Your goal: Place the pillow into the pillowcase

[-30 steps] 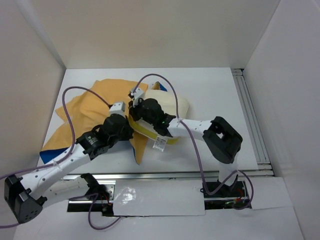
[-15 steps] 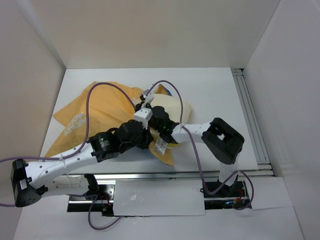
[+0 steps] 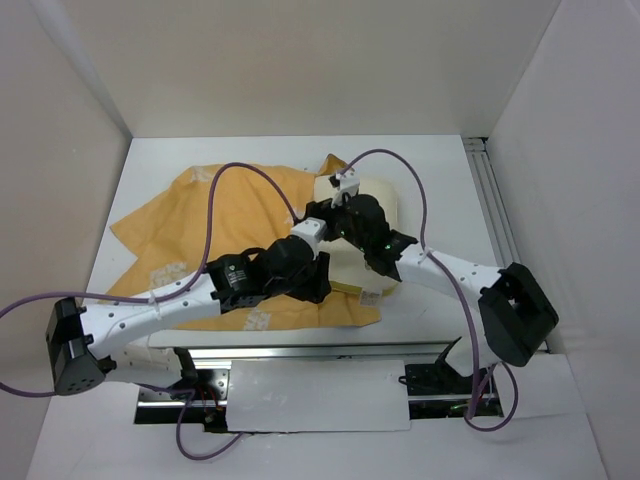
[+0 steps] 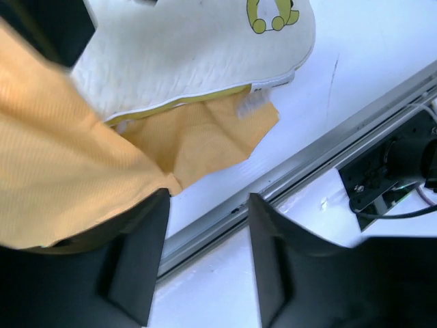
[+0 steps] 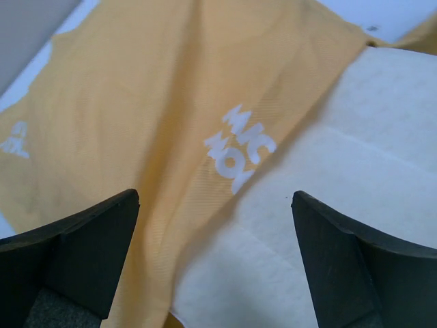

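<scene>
Nearest us, the metal rail [image 4: 307, 160] runs along the table's [image 3: 440, 170] front edge. Just past it, a corner of the pillowcase [image 3: 200, 215] lies flat, orange face up. That corner sticks out from under the near edge of the pillow [image 4: 191, 48], and a small white tag [image 4: 252, 102] sits at that edge. The left gripper [image 4: 208, 198] hangs above this spot, released. We see the rail through the gap between its fingers, and a raised fold of the orange cloth lies below and beyond its left finger [image 4: 136, 260].

Further in, the right gripper [image 5: 213, 198] is spread wide with nothing between its fingers. It hovers where the lettered orange cloth meets the quilted cream surface, and the cloth seems to overlap the pillow's left side.

The pillow lies right of the table's middle, its yellow mark [image 4: 272, 14] near a corner. The rest of the pillowcase spreads away to the left.
</scene>
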Motion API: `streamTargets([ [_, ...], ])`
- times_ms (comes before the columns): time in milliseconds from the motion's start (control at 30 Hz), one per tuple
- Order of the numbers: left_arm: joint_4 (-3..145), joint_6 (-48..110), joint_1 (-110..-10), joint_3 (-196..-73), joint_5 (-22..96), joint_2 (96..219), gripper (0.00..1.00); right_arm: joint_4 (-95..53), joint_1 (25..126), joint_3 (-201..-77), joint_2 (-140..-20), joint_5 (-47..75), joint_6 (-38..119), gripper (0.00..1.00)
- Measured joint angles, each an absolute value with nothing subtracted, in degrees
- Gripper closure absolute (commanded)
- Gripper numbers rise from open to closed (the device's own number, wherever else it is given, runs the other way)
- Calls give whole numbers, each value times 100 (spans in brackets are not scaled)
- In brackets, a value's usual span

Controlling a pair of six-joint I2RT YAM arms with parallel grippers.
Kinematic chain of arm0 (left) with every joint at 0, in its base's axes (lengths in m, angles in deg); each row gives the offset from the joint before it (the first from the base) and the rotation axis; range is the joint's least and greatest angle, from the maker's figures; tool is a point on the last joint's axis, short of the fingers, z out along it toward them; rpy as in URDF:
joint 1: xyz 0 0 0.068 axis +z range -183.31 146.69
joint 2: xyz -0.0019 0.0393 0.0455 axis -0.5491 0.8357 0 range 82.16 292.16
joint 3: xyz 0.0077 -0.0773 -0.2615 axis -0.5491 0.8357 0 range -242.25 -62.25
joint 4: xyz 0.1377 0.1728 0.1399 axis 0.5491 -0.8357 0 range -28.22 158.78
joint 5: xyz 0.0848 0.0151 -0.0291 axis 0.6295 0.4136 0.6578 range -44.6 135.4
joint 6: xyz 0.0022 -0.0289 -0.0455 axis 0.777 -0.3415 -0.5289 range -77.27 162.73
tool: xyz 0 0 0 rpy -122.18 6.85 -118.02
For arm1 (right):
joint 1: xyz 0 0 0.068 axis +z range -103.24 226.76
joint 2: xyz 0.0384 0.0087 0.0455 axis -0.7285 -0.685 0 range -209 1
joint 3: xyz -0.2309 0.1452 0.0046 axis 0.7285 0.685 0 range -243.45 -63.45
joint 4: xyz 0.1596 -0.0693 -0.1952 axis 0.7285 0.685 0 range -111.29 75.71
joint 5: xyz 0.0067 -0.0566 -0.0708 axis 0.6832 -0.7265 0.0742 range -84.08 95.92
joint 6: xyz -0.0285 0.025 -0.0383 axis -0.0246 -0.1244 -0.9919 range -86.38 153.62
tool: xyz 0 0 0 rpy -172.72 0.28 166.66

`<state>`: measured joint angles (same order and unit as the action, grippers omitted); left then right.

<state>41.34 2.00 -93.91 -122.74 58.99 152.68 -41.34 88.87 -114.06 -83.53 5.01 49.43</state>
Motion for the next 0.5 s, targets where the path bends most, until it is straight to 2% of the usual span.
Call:
streamTargets([
  [267, 3575, 202, -9179, -13194, 6089, 15900, 33, -2421, 8354, -11841, -8215, -519, 4926, 0],
  [300, 3507, 209, -9010, -13323, 6115, 16003, 31, -2292, 8220, -11841, -8195, -613, 4928, 0],
  [333, 3448, 220, -8833, -13439, 6146, 16105, 20, -2213, 8089, -11841, -8174, -690, 4941, 0],
  [500, 3170, 537, -7753, -14488, 6476, 17124, 15, -1982, 7140, -11906, -8051, -832, 5046, 0],
])
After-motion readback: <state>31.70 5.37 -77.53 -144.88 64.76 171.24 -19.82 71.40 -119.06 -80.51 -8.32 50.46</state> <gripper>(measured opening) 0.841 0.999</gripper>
